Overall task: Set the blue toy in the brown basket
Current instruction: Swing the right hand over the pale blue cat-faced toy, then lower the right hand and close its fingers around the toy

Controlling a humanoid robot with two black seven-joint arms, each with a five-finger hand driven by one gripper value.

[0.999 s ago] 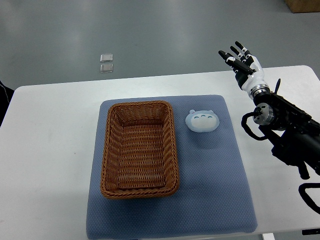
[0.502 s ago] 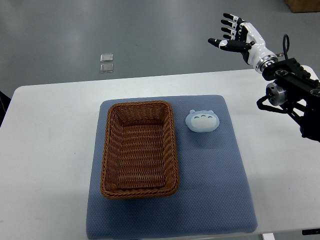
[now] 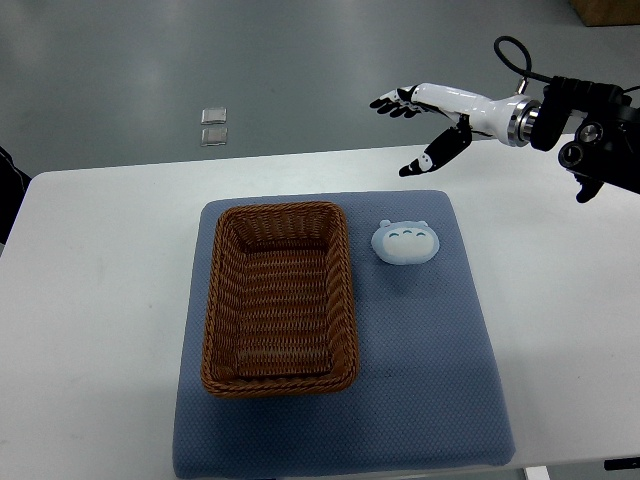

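Grey floor fills the far part of the view, with two small clear square items lying on it beyond the far edge of a white table. On the table lies a blue-grey padded mat, and on the mat's left half sits the brown basket, a rectangular wicker tray with its long axis running from the near side to the far side; its woven floor is bare, with nothing inside it. The blue toy lies on the mat just beside the basket's far right corner, apart from the rim and outside the container. It is a rounded, flattish piece, slightly wider than deep, its broader axis running left to right; two small ear-like nubs point toward the far edge of the table, and a paler face patch faces upward. The right hand reaches in from the right edge on a black arm with a white wrist section, held above the far edge of the table. Its fingers are spread apart and hold nothing, the thumb hanging lower than the rest. The toy sits below and nearer than this hand, well apart from it, with the basket further to the hand's left.
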